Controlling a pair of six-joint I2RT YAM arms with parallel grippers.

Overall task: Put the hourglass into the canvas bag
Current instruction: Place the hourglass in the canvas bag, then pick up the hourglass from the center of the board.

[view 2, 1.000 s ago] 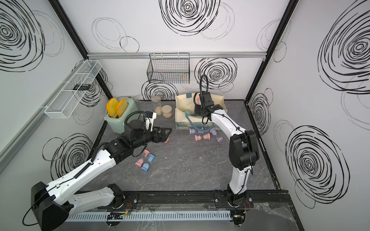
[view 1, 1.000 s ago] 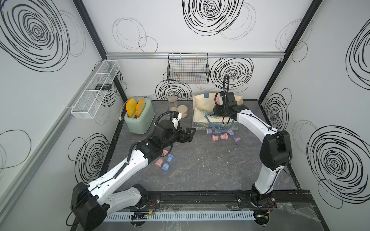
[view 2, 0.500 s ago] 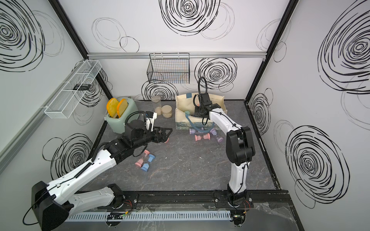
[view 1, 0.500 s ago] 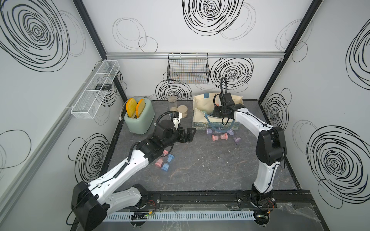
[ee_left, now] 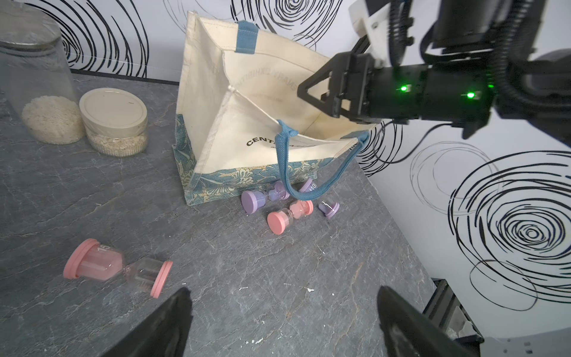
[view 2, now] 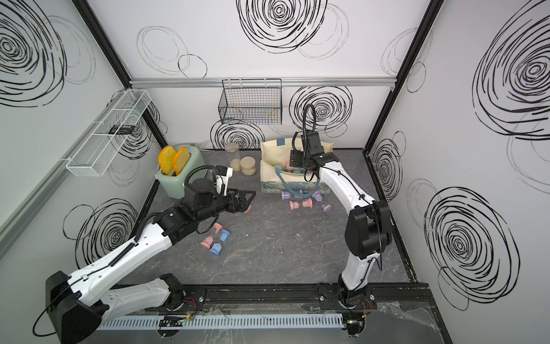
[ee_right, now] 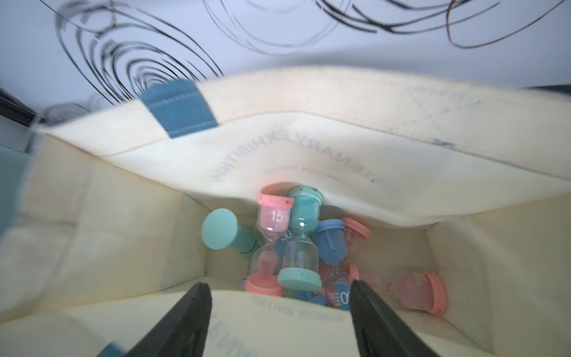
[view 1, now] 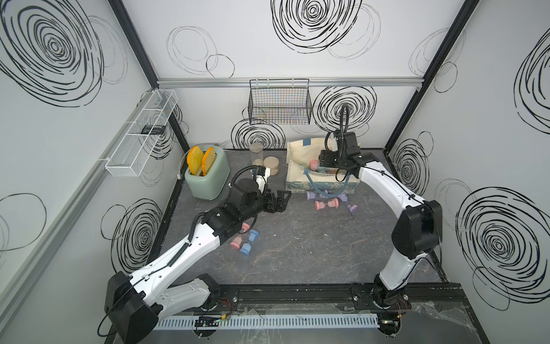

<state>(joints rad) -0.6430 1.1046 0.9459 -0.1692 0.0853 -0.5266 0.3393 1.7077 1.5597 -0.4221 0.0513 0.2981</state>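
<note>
a robotics lab test cell is being shown, not a lived-in room. a dark stone-look tabletop (view 1: 297, 247) is being boxed in by white wall panels (view 1: 238, 35) that are being covered with black scribbled spirals, and the panels are being held by black corner posts (view 1: 419, 89) and an aluminium rail (view 1: 285, 82). a left arm (view 1: 193, 247) and a right arm (view 1: 387, 184), white and black, are being carried on a black base rail (view 1: 297, 293) at the front edge, beside a slotted cable duct (view 1: 268, 321). household props are being set out as on a stage: a green toaster (view 1: 208, 181), jars (view 1: 256, 155), a canvas bag (view 1: 297, 175), small hourglasses (view 1: 326, 204), with a black wire basket (view 1: 279, 105) and a white wire shelf (view 1: 140, 134) being hung on the walls
</note>
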